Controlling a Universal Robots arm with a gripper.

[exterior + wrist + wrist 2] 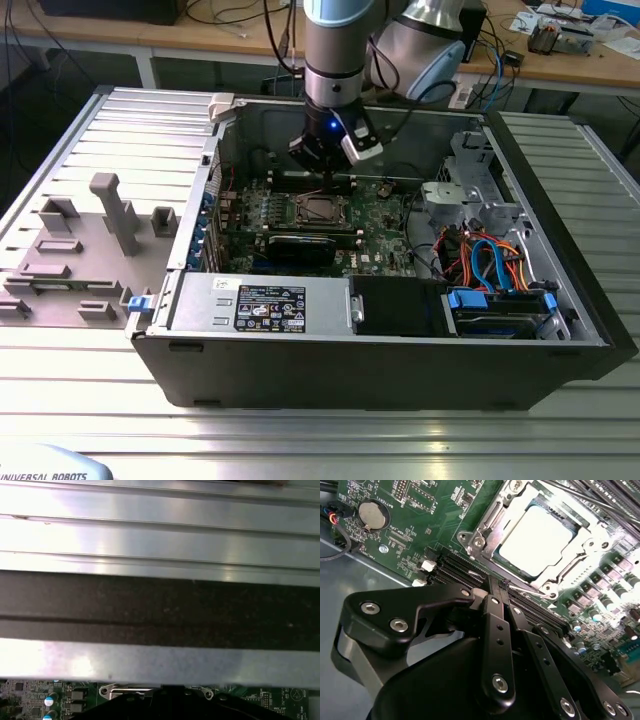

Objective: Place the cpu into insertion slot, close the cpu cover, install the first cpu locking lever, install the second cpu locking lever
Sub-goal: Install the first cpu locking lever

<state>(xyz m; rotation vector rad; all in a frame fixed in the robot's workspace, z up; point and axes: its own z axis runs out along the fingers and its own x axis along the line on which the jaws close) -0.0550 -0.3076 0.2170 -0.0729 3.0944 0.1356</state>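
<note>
The cpu [537, 540] lies flat in the insertion slot [318, 209] on the green board, its dull silver top showing. The cpu cover [489, 521] is down around it as a silver frame. A thin silver locking lever [532, 591] runs along the socket's back edge. In the second wrist view, my gripper [503, 586] is shut, its narrow black tip touching the end of that lever; whether it grips the lever I cannot tell. In the exterior view my gripper [335, 178] hangs inside the open case, just behind the socket.
Long black card slots [455, 567] lie under the fingers. A coin battery [372, 514] and capacitors [615, 600] stand on the board. The case wall [160, 610], a power supply [260, 300] and a cabled drive cage [490, 265] surround the socket. A grey fixture [90, 240] lies at the exterior view's left.
</note>
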